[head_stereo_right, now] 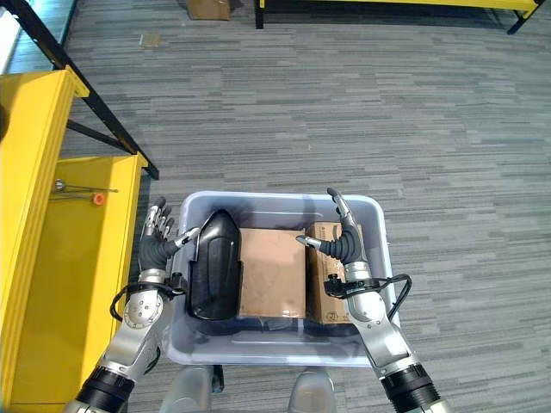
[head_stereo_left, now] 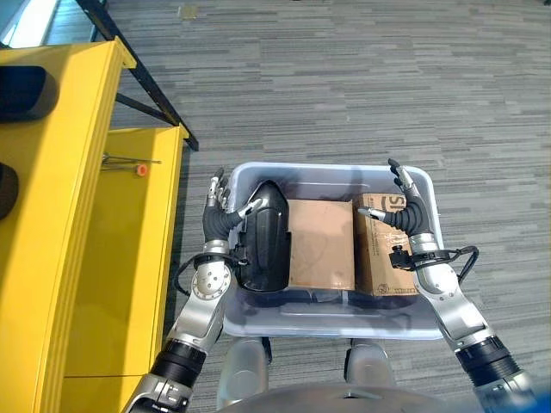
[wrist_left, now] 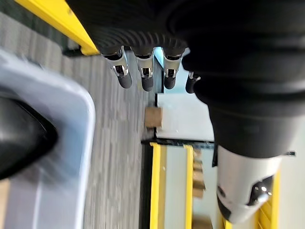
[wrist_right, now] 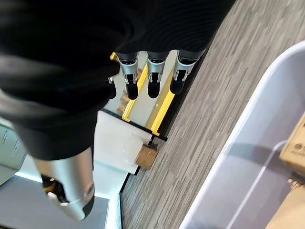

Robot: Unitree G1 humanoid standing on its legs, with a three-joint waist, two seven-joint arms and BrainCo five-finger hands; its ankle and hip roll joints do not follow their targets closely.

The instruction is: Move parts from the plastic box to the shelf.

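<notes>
To our left stands the yellow shelf (head_stereo_left: 129,258), with a small orange-tipped tool (head_stereo_left: 129,163) lying on its lower board. Before us on the grey carpet sits the pale plastic box (head_stereo_left: 413,329). Inside it we see a black moulded part (head_stereo_left: 267,237) at the left, a plain cardboard box (head_stereo_left: 321,245) in the middle and a printed carton (head_stereo_left: 383,258) at the right. Our left hand (head_stereo_left: 225,217) flanks the box's left wall, fingers straight and grasping nothing, thumb reaching toward the black part. Our right hand (head_stereo_left: 403,205) hovers over the printed carton, fingers likewise released.
</notes>
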